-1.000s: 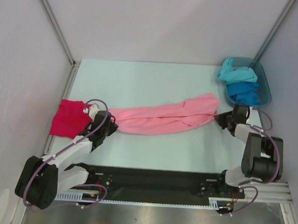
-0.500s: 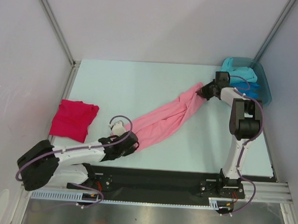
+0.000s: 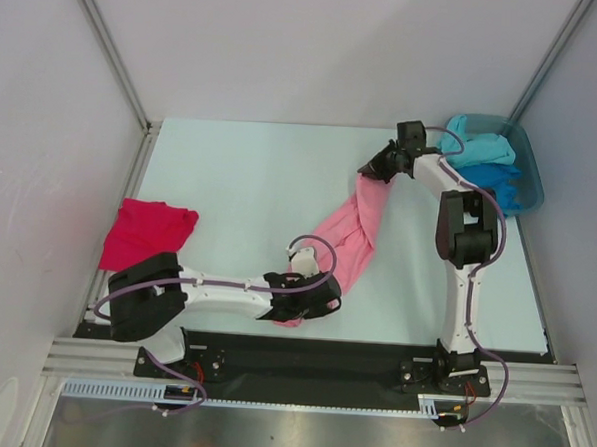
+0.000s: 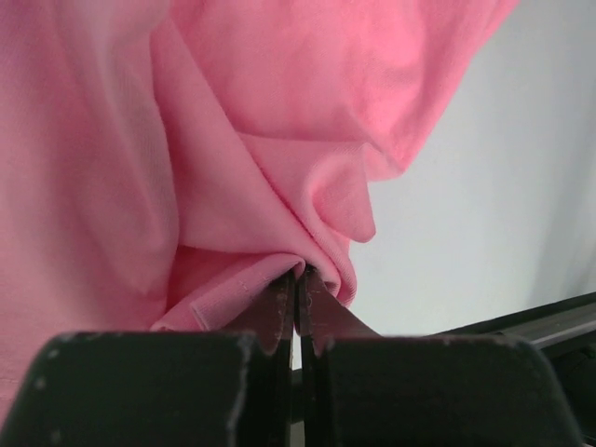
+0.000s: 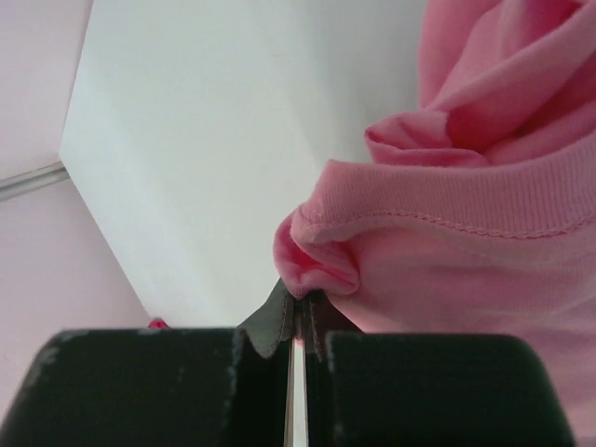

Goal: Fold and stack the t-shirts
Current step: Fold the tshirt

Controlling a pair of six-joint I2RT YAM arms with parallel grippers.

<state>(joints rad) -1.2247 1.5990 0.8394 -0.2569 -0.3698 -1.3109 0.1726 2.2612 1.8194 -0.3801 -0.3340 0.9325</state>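
A light pink t-shirt (image 3: 350, 231) hangs stretched in a bunched band between my two grippers, running from the far right toward the near middle of the table. My left gripper (image 3: 304, 306) is shut on its near end, where the cloth (image 4: 279, 186) folds over the fingertips (image 4: 300, 279). My right gripper (image 3: 373, 169) is shut on the far end, pinching a hemmed edge (image 5: 438, 223) at the tips (image 5: 303, 303). A crimson-magenta t-shirt (image 3: 146, 234) lies folded at the left edge. Turquoise (image 3: 475, 145) and blue (image 3: 489, 183) t-shirts sit in the tub.
A teal plastic tub (image 3: 527, 160) stands at the far right corner. The pale table (image 3: 241, 180) meets grey walls at the back and sides. A black rail (image 3: 301, 359) with the arm bases runs along the near edge.
Both arms swung the pink shirt round: the left end went from beside the crimson shirt to the near middle, the right end from the right edge to the far side by the tub.
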